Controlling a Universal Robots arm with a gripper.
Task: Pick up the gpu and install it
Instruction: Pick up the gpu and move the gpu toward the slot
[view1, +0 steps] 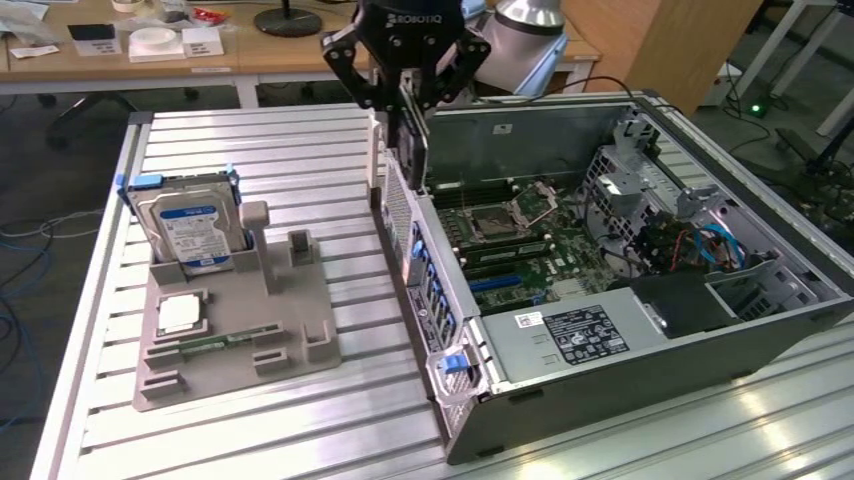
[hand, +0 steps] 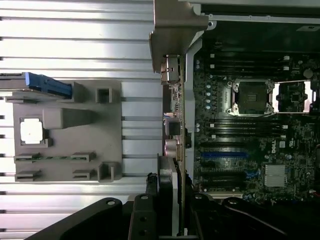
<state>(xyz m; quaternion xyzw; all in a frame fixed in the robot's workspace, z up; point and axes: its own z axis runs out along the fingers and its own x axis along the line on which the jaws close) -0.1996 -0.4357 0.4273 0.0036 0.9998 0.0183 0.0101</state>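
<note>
My gripper (view1: 407, 103) hangs over the rear wall of the open computer case (view1: 747, 330) and is shut on the gpu (view1: 412, 150). The card hangs edge-down, dark, with its silvery bracket (view1: 376, 160) at the end towards the exterior view's back. From the wrist camera, the gpu (hand: 176, 130) is edge-on, its bracket (hand: 172, 30) at the far end, just over the case's rear wall beside the motherboard (hand: 250, 165). The gripper (hand: 172, 205) clamps the card's near end. A blue slot (hand: 225, 155) lies on the board beside the card.
A grey fixture (view1: 234, 340) on the slatted table holds a hard drive (view1: 187, 225) with a blue-white label, a square chip (view1: 180, 315) and a green memory stick (view1: 207, 345). Inside the case are the motherboard (view1: 514, 240), a power supply (view1: 574, 335) and drive cages (view1: 667, 200).
</note>
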